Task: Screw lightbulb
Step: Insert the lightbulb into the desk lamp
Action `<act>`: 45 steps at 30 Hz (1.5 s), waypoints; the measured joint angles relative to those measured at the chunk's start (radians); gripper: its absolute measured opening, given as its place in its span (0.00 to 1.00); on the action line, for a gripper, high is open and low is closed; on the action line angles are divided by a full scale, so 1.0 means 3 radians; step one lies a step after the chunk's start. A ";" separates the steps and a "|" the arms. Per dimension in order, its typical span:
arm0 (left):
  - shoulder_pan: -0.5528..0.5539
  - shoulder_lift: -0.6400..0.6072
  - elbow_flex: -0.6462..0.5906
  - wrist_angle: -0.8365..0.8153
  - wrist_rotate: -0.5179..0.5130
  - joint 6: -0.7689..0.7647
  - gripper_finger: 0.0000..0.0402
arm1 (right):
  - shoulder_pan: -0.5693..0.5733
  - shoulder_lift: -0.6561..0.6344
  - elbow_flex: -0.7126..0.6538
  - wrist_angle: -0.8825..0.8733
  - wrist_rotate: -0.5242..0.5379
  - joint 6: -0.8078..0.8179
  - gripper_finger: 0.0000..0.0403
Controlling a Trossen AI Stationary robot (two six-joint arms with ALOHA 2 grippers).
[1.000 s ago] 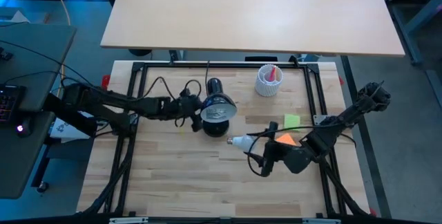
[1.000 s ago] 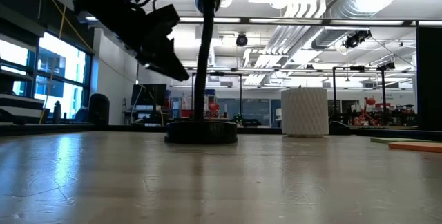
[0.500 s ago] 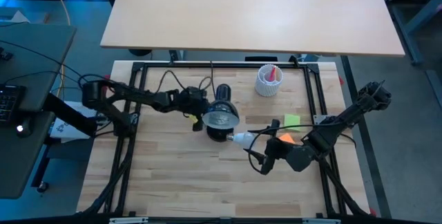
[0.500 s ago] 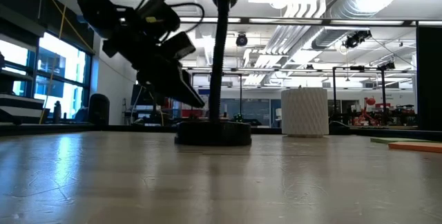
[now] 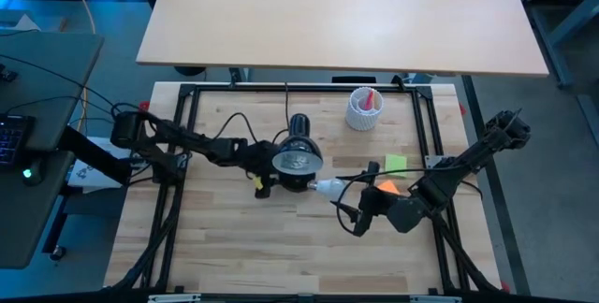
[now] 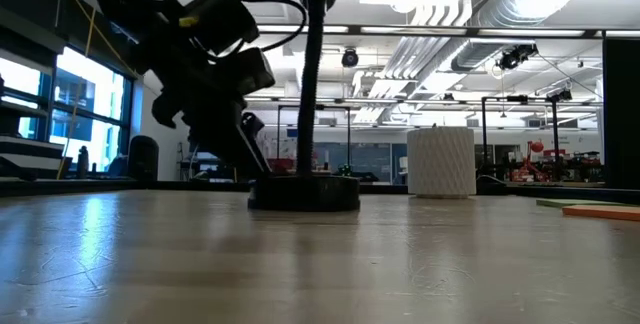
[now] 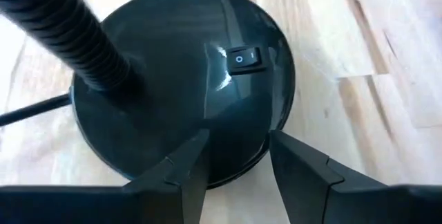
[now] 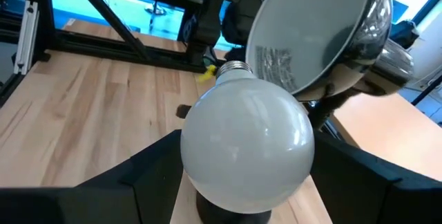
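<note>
The black desk lamp stands mid-table on its round base [image 7: 173, 79], its shade [image 5: 297, 159] tipped toward the table's near edge. My left gripper [image 7: 238, 151] is tipped down over the base's rim, one fingertip on either side of a stretch of the rim; the low view shows it [image 6: 250, 159] at the base's edge. The lightbulb [image 8: 245, 148], white and frosted, is in my right gripper [image 5: 341, 197] just right of the shade, its screw base [image 8: 235, 68] pointing at the shade's mouth [image 8: 311, 37]. My left gripper has its fingertips at the rim of the lamp's base [image 7: 235, 172]; I cannot tell whether they touch it. My right gripper pinches the bulb's glass globe [image 8: 200, 169] between its two fingers, coming almost level from the table's right. The bulb is lifted clear, lying nearly level with its screw base leading.
A white ribbed cup [image 5: 365, 108] stands at the far right. Green [image 5: 396, 163] and orange [image 5: 388, 189] notes lie right of the bulb. The lamp's cable [image 5: 225, 116] loops toward the far left. Bare wood lies toward the near edge.
My left gripper has left the lamp's neck beside the shade, sunk toward the near edge to the lamp's base and tipped more steeply down. The lamp has slid a little toward the table's right. My right gripper has kept still with the bulb.
</note>
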 joint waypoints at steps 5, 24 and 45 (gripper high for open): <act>-0.0168 0.0030 -0.0167 0.0707 0.0004 -0.0408 0.36 | 0.0000 0.0000 -0.0001 -0.0042 0.0000 -0.0026 0.70; -0.0026 -0.0640 -0.0513 0.0973 -0.0531 -0.0372 0.36 | 0.0402 -0.0173 -0.0002 -0.0014 0.0165 -0.0083 0.70; 0.0939 0.0111 -0.0037 0.2116 0.1792 -0.0170 0.58 | 0.0369 -0.0173 -0.0002 0.0067 0.0237 -0.0098 0.70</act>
